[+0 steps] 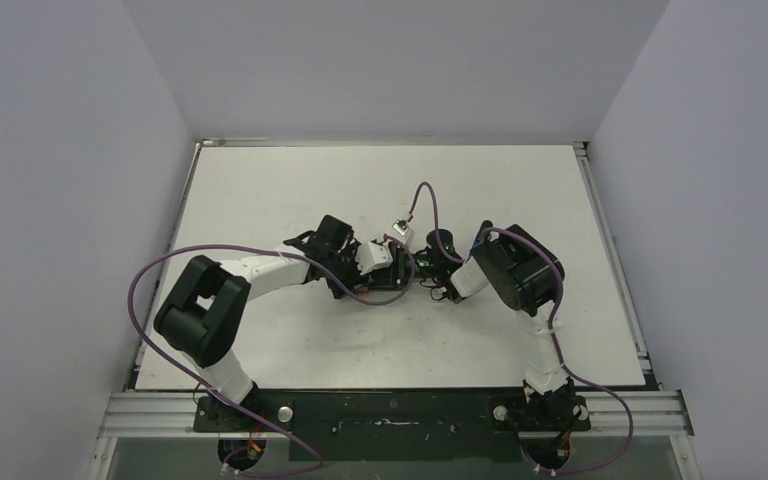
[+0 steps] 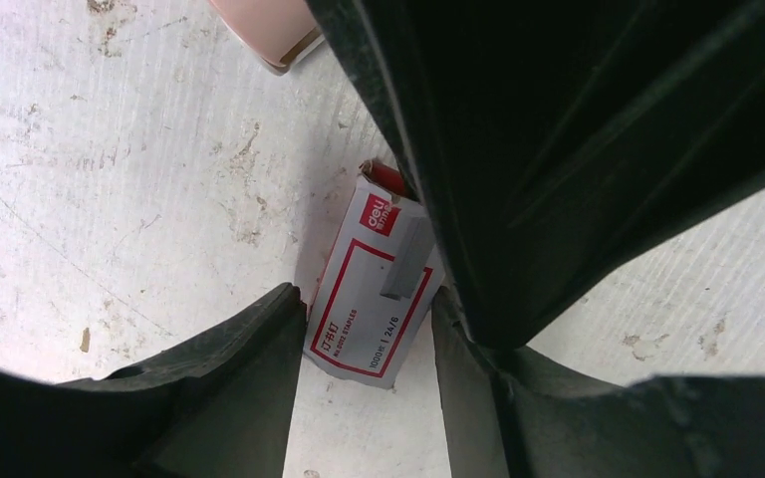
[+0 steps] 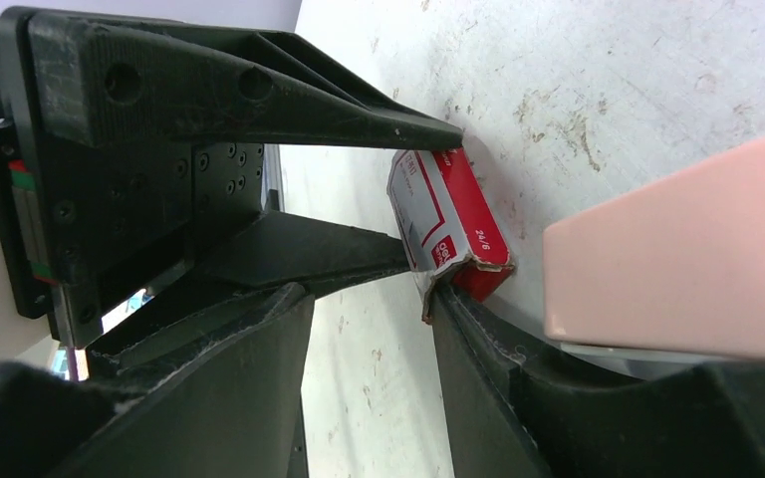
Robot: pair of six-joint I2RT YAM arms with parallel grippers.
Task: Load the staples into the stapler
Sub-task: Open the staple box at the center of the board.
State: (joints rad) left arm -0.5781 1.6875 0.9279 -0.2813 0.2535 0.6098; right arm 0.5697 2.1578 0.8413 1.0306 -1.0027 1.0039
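The staples' small red-and-white box (image 2: 379,289) lies flat on the table, white face up. Only the box shows; I see no loose strips. My left gripper (image 2: 367,304) stands open with one finger on each side of the box's near end, close against its edges. In the right wrist view the box (image 3: 448,224) sits between those two black fingers. My right gripper (image 3: 371,294) is open with nothing between its fingers, and its right finger (image 3: 478,349) touches the box's torn flap. From above, both grippers (image 1: 397,268) (image 1: 430,275) meet at mid-table. The stapler is in view next to the box.
The pink stapler (image 3: 677,249) lies on the table just outside my right gripper's right finger, and it shows again beyond the box. The white table (image 1: 290,340) is scuffed and walled on three sides.
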